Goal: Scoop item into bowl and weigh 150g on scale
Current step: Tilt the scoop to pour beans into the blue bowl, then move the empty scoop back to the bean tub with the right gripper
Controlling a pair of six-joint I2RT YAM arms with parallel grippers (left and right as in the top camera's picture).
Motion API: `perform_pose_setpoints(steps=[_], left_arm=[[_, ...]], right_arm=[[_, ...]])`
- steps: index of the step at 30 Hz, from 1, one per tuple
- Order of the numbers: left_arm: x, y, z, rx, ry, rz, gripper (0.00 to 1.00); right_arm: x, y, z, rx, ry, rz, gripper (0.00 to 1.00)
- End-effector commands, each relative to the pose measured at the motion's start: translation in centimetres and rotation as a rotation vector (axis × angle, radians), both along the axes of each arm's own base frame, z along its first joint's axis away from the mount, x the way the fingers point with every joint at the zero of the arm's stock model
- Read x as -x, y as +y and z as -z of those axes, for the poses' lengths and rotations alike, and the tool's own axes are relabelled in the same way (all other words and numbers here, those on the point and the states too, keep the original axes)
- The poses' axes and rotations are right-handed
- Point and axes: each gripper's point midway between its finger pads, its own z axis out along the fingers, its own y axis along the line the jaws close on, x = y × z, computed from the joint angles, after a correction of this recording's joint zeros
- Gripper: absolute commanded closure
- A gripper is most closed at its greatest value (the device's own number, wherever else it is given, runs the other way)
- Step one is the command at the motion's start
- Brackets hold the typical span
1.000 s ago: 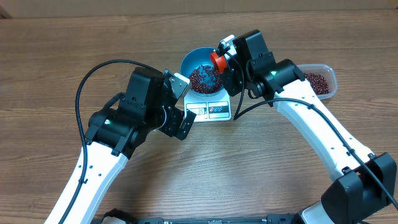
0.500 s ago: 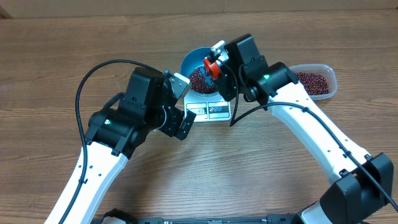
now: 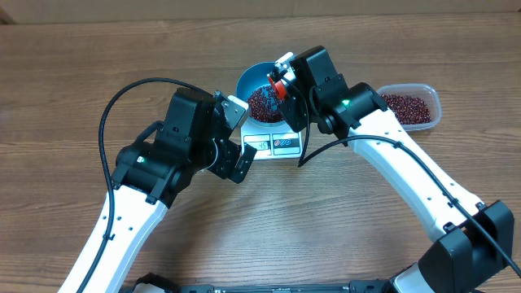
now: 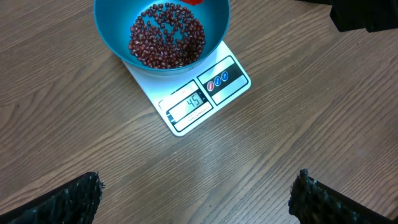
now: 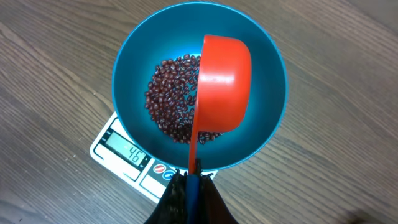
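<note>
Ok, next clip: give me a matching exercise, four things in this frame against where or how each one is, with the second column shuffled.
Things
1. blue bowl
2. red scoop
3. clear tub
4. left gripper

States
A. open and empty, hovering near the scale
B. sitting on the scale, beans inside
C. beside the right arm, away from the scale, some beans in it
D. tipped over above the bowl, handle in the shut right gripper

Pairs: 1-B, 2-D, 3-C, 4-A
</note>
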Motion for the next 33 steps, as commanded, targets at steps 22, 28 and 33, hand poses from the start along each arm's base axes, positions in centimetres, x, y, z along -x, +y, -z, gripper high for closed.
perform_pose_setpoints(steps=[22,28,33], left_arm=[[0.2,0.0,0.2,0.0,0.003,0.019,0.0],[0.2,0.0,0.2,0.0,0.003,0.019,0.0],[0.2,0.0,0.2,0.0,0.003,0.019,0.0]], right_arm=[[-0.4,-0.8,-2.4,-0.007,-0.046,0.058,0.96],[-0.6,-0.8,-2.5,0.018,-0.07,0.056,0.96],[-0.5,-1.1,-2.4,0.035,-0.069,0.059,0.96]])
